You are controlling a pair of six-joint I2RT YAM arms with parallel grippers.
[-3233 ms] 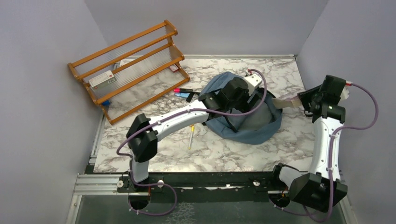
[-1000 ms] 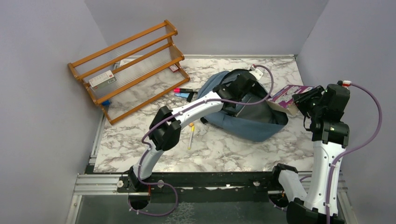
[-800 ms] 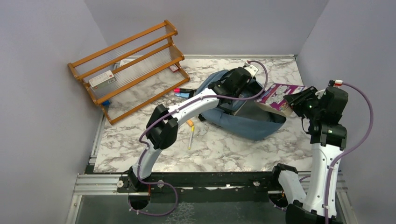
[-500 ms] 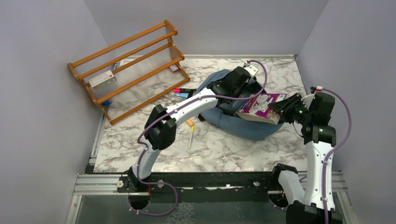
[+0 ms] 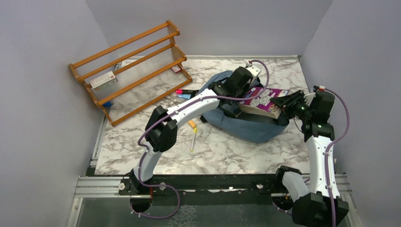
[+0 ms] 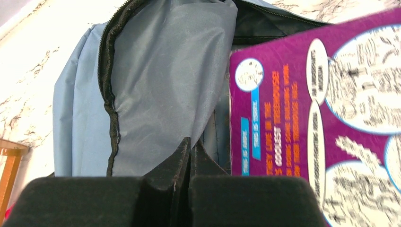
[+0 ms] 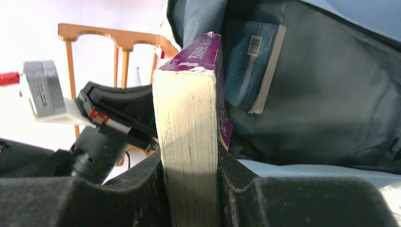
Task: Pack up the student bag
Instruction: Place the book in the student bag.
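**Fat Book at the Mouth of the Bag**

Can see the student bag (image 5: 250, 128) lying on the marble table (image 5: 227, 151), toward the back, with its mouth open to the right. From above, shows only its blue outside and a bit of dark lining. Rest of it covered by both arms.

Pinched tight together on the bag's grey flap, at its free edge: the left gripper (image 6: 188, 150). From above, tips tucked out of sight under its own wrist.

Clamped on the pale page side of a fat purple book (image 5: 263, 100): the right gripper (image 7: 189, 163). Far end of the book over the bag's mouth. Cut off at the edge in the left wrist view, and cover words too blurry to read.

Deep in the bag, flat against the lining: a blue-grey book (image 7: 248, 66), partly hidden behind the purple one.

Far left: a wooden rack (image 5: 137, 66), holding small things too tiny to name. On the table between rack and bag, a yellow pen (image 5: 193, 138).
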